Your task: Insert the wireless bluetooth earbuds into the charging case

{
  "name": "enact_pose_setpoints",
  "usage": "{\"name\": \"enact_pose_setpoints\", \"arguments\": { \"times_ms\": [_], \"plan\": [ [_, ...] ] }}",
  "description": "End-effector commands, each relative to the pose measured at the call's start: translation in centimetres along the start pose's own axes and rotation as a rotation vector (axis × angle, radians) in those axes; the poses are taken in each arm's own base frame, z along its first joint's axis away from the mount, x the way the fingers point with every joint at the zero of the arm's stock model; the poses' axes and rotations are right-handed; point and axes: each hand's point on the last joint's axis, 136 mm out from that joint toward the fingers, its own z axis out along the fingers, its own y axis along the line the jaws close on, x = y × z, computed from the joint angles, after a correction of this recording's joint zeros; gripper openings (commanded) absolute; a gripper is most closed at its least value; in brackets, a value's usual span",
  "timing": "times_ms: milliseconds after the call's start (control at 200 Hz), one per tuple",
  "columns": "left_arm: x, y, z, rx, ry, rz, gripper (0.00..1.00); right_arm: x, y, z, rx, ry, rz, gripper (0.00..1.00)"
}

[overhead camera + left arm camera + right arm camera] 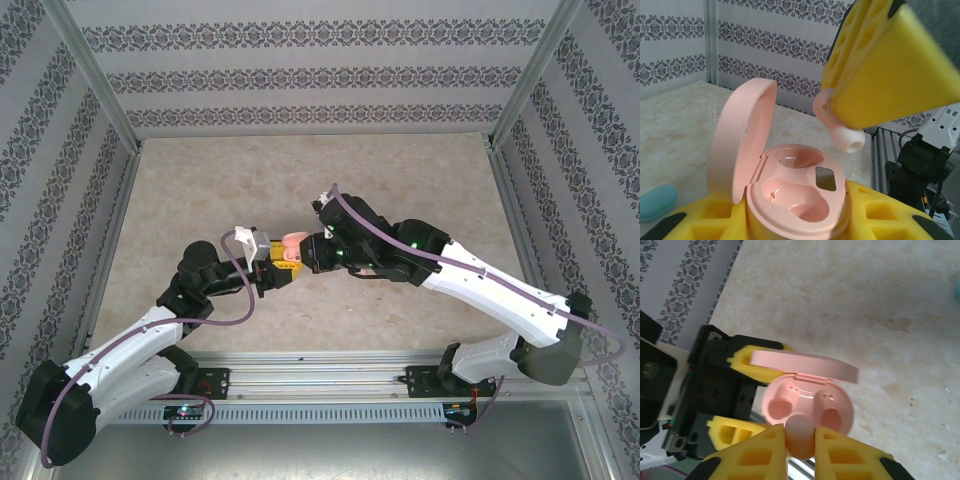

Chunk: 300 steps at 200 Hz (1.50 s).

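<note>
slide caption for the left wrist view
Right pincer holds a pink earbud above the open pink case in left pincer

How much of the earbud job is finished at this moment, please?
Done: the pink case sits lid-open in the jaws of the left gripper. In hand: the right gripper holds one pink earbud just above it. Left: both wells look empty, so this bud is not yet seated, and a closed blue case lies on the table.

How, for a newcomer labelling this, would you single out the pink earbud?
Over the middle of the table, the left pincer holds an open pink case. Just above it, the right pincer pinches the earbud: tiny, rounded, pink, far smaller than that case.
</note>
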Motion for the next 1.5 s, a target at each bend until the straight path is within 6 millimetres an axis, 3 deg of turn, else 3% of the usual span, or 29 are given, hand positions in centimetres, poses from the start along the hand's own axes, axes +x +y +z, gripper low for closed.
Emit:
{"name": "enact_pose_setpoints", "arguments": {
  "times_ms": [0,390,1214,1494],
  "plan": [
    [-1.7,-0.9,-0.2,0.022,-0.060,0.072,0.19,-1.2,1.4,-0.2,-0.020,-0.043,-0.006,0.16],
    [-1.7,-1.1,-0.6,0.017,-0.059,0.081,0.19,-0.9,2.1,1.6,-0.020,-0.001,-0.017,0.16],
    [-1.6,-0.9,-0.7,0.001,-0.059,0.081,0.20,0.9,1.5,2.2,0.053,0.071,-0.073,0.17],
    [-1.6,-1.1,-0.8,0.002,-0.058,0.083,0.20,0.5,0.9,2.5,0.099,0.057,-0.082,0.17]
  ]
}}
